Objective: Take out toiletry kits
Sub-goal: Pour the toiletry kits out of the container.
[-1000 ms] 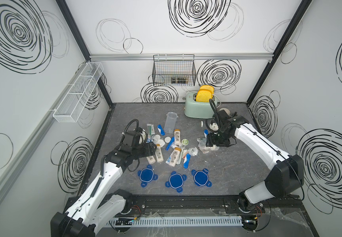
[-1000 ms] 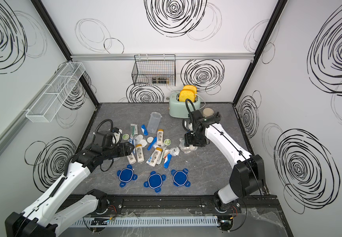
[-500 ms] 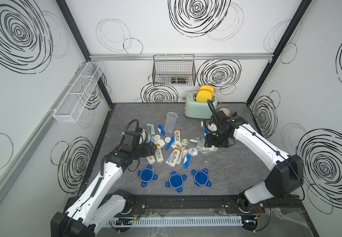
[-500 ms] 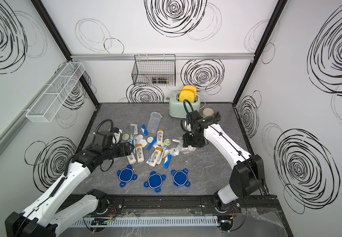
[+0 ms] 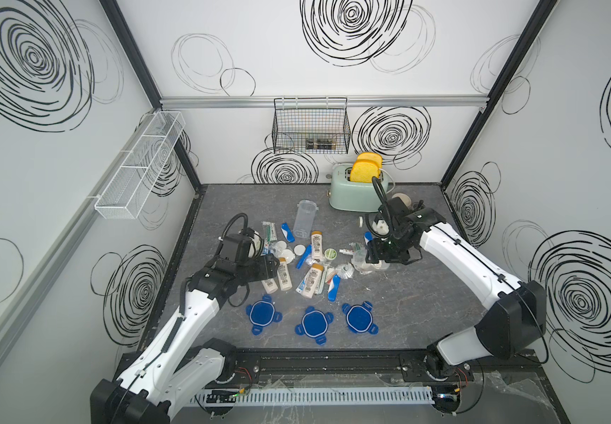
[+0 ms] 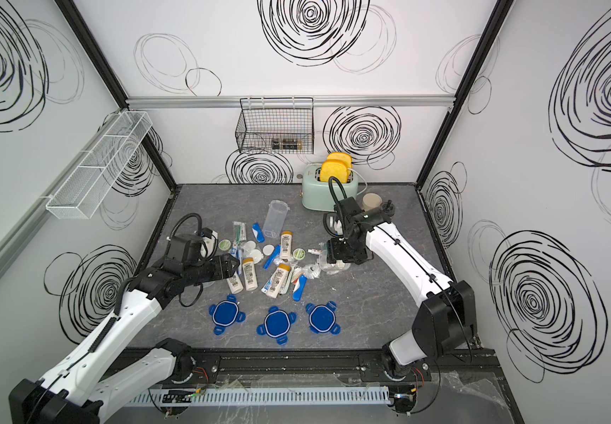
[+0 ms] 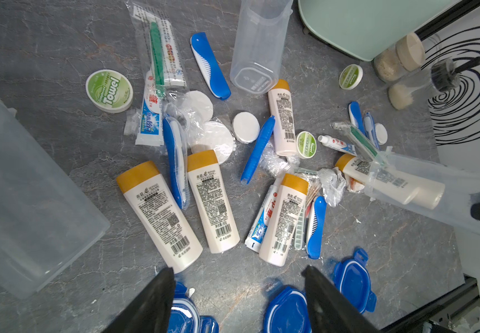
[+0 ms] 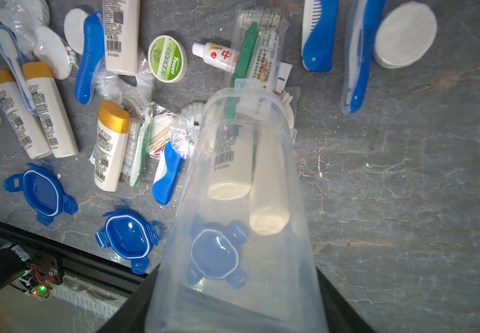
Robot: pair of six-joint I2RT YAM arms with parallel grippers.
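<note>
My right gripper [image 8: 234, 288] is shut on a clear jar [image 8: 290, 245], tilted mouth-down over the table. Two cream bottles [image 8: 230, 167] still lie inside it, and a sachet sticks out of its mouth, with a toothpaste tube on the table just beyond. In both top views the toiletry kits [image 5: 311, 257] lie scattered mid-table: tan-capped bottles [image 7: 213, 201], toothpaste tubes [image 7: 148, 121], blue folding toothbrushes [image 7: 210, 66] and green round tins [image 7: 109, 90]. My left gripper [image 7: 238, 271] hangs open well above the table beside the bottles, with nothing between its fingers.
Three blue four-tab lids [image 5: 313, 323] lie in a row near the front. An empty clear jar [image 5: 304, 218] lies behind the pile, another [image 7: 25, 196] beside my left arm. A mint toaster [image 5: 355, 191] and beige jars [image 6: 372, 201] stand at the back right.
My right gripper has barely moved with the tilted jar. The left arm has not moved.
</note>
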